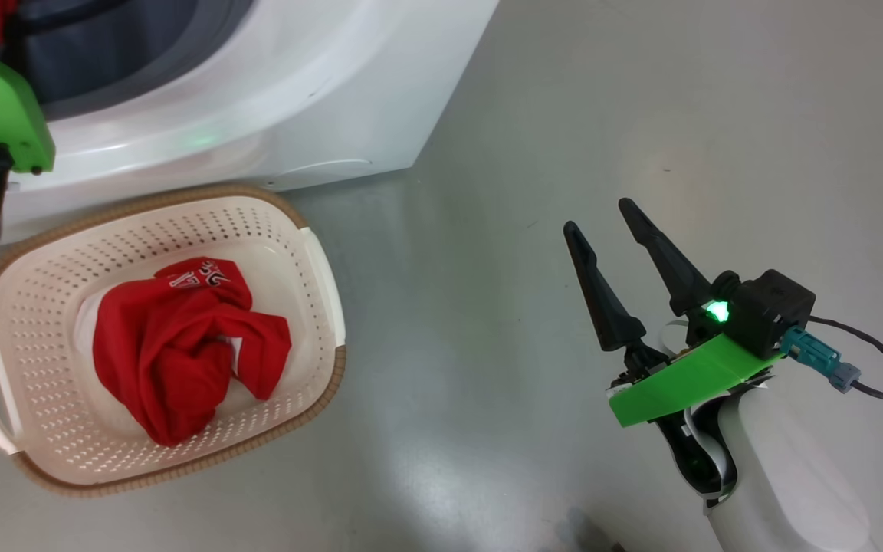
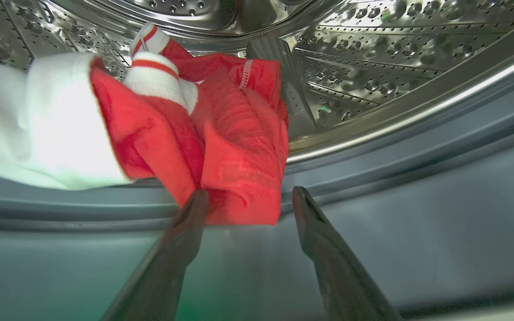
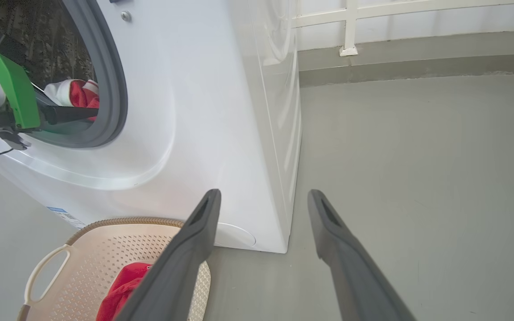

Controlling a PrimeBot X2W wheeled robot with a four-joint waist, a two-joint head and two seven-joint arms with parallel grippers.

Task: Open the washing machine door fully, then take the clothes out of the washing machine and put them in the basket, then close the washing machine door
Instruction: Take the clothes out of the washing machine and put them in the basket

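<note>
The white washing machine (image 1: 296,100) stands at the upper left; its door is out of view. My left gripper (image 2: 249,192) reaches over the grey gasket (image 2: 417,147) into the steel drum (image 2: 373,58). It is open, and a hanging fold of the red and white clothes (image 2: 239,133) lies between its fingertips, against the left one. Another red garment (image 1: 181,345) lies crumpled in the cream basket (image 1: 50,307) on the floor before the machine. My right gripper (image 1: 599,216) hovers open and empty over the floor, right of the basket.
In the right wrist view, the left arm's green mount (image 3: 14,89) sits at the machine's opening, above the basket (image 3: 118,249). Bare grey floor (image 3: 417,178) stretches right of the machine to a wall with a white railing (image 3: 348,26). A cable (image 1: 871,360) trails from my right wrist.
</note>
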